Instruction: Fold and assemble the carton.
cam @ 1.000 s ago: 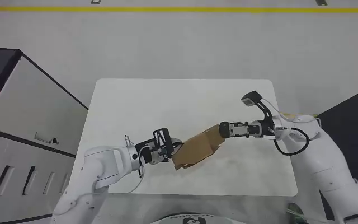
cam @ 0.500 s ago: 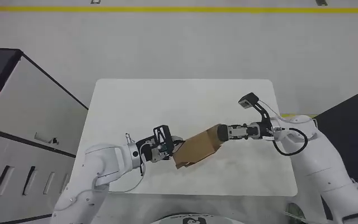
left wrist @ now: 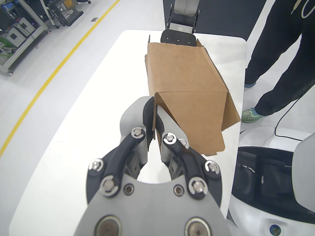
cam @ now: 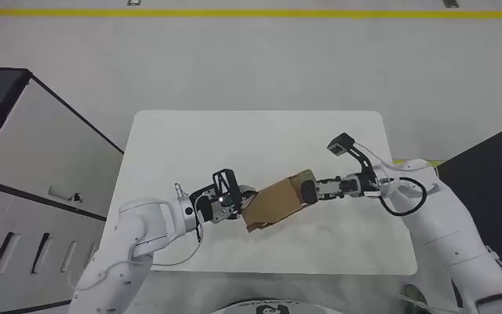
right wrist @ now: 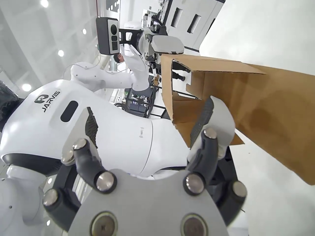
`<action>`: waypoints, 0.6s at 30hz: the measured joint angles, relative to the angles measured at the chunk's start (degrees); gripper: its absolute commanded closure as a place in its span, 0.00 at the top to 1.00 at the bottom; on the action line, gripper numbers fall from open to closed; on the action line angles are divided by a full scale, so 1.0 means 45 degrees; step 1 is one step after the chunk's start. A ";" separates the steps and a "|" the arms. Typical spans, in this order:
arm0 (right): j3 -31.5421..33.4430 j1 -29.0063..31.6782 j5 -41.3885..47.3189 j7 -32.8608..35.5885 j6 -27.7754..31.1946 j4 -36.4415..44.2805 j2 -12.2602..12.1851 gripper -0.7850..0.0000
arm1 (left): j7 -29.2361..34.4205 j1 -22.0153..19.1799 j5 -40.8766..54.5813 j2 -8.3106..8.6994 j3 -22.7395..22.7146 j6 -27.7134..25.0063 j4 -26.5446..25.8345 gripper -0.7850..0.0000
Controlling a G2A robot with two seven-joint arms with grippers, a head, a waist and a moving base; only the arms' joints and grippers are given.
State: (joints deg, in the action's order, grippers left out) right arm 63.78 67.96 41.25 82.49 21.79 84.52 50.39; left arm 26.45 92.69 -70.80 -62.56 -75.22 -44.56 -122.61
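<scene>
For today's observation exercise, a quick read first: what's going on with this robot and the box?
The robot has a brown carton between its two arms over the white table. The left gripper is shut on a flap edge at one end. The right gripper is open at the opposite end, one finger against the cardboard. The carton is opened into a box shape, but its end flaps are not yet folded shut.

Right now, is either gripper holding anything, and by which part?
The left gripper pinches the carton by an end flap; the right gripper is open, gripping nothing.
</scene>
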 measured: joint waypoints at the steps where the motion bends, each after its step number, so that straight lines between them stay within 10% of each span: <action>1: -0.0019 -0.0019 -0.0027 0.0041 -0.0041 -0.0005 0.0007 0.82 | 0.0008 0.0000 0.0030 0.0011 0.0016 0.0024 0.0003 0.00; 18: -0.0849 -0.0810 -0.0759 0.0322 -0.0321 -0.0235 0.0262 0.43 | 0.0343 -0.0353 0.0628 0.0171 0.0400 -0.0149 0.0038 0.00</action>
State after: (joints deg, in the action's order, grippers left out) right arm 59.96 64.31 37.83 83.94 20.34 83.46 51.57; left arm 27.99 91.10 -67.97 -61.79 -73.42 -45.23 -122.44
